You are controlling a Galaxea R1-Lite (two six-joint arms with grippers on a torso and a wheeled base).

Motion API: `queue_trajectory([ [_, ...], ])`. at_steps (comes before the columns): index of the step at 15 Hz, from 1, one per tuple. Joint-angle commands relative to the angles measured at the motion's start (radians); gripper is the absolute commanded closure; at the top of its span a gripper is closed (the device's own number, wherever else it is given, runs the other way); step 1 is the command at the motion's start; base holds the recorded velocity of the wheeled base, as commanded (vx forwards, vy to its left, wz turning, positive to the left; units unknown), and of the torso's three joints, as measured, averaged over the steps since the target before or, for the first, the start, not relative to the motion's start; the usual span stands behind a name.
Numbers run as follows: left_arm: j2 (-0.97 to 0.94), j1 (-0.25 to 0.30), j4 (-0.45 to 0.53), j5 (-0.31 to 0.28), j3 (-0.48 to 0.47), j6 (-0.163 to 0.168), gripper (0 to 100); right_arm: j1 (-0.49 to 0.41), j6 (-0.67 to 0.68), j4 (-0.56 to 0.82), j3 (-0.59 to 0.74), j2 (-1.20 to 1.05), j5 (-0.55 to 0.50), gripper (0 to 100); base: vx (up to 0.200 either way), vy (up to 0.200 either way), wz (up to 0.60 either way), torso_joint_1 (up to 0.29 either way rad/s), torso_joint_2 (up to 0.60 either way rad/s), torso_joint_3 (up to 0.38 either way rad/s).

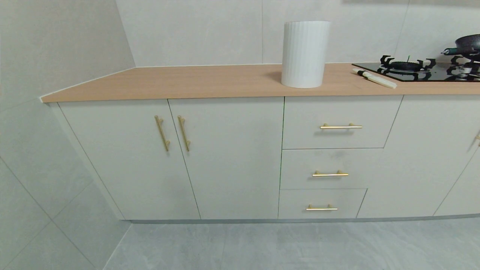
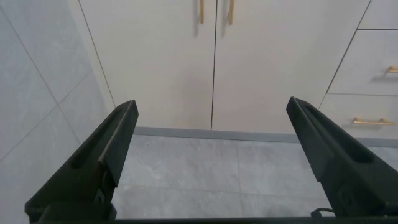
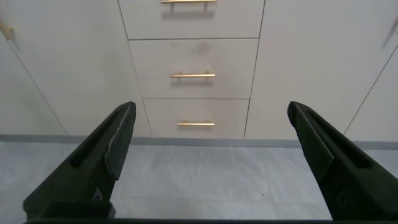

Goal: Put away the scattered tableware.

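1. The left gripper (image 2: 211, 107) hangs low over the grey tiled floor (image 2: 205, 174) with its two dark fingers (image 2: 115, 140) spread wide and nothing between them.
2. Straight ahead of it stand the two pale cabinet doors (image 2: 155, 62), shut, their gold handles (image 2: 200, 11) side by side at the middle seam.
3. The right gripper (image 3: 211, 109) is also low over the floor, fingers (image 3: 112, 140) wide apart and holding nothing.
4. Facing it is the stack of three drawers (image 3: 196, 62), all shut, each with a gold bar handle (image 3: 193, 76).
5. Well above both grippers runs the wooden countertop (image 1: 187, 80).
6. The task's thing – a slim white utensil (image 1: 374, 78) with a dark end – lies flat on that countertop, above the drawers that the right gripper faces and off to their right side, far from either gripper.
7. It lies just beside the black hob (image 1: 420, 73), touching or nearly touching its edge.
8. A tall ribbed white container (image 1: 304, 54) stands upright on the countertop over the drawers, near the utensil but apart from it.
9. Farthest out, a dark pan (image 1: 468, 43) sits on the hob.
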Motion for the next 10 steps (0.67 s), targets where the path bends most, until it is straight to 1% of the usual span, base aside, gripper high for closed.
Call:
queue_trajectory([
  [1,0.000,0.000,0.000,0.000,0.000,0.000,0,0.000,-0.001,-0.033,0.032,-0.013,0.006,0,0.000,0.000,0.00,0.000,0.00,0.000],
  [10,0.000,0.000,0.000,0.000,0.000,0.000,0,0.000,-0.050,-0.018,0.032,-0.011,0.069,0,0.000,0.000,0.00,0.000,0.00,0.000],
])
